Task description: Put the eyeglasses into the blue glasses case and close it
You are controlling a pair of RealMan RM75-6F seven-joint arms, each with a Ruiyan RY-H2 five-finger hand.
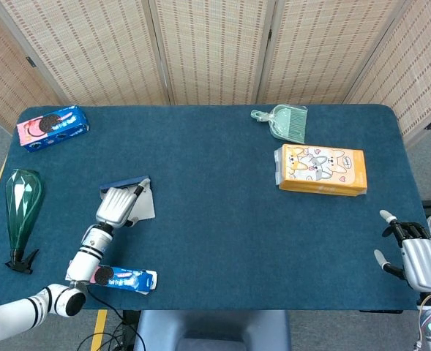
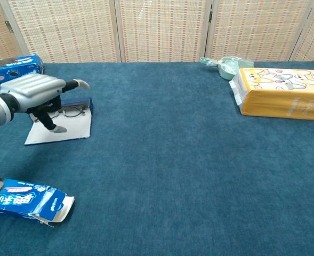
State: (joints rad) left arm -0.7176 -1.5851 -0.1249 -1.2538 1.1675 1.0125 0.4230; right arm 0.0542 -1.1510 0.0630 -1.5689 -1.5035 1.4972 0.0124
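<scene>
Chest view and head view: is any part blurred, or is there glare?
Chest view: the left hand looks slightly soft, the eyeglasses thin but readable; no glare. Head view: sharp and evenly lit, with only faint shadows on the table.

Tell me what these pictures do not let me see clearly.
- Eyeglasses: chest view shows part; the left hand covers the rest. In head view, it hides them wholly.
- Case: both views, partly under that hand.
- Right hand: only in head view, at the frame corner; its palm side is hidden.
- Print on the cookie box: too small.
</scene>
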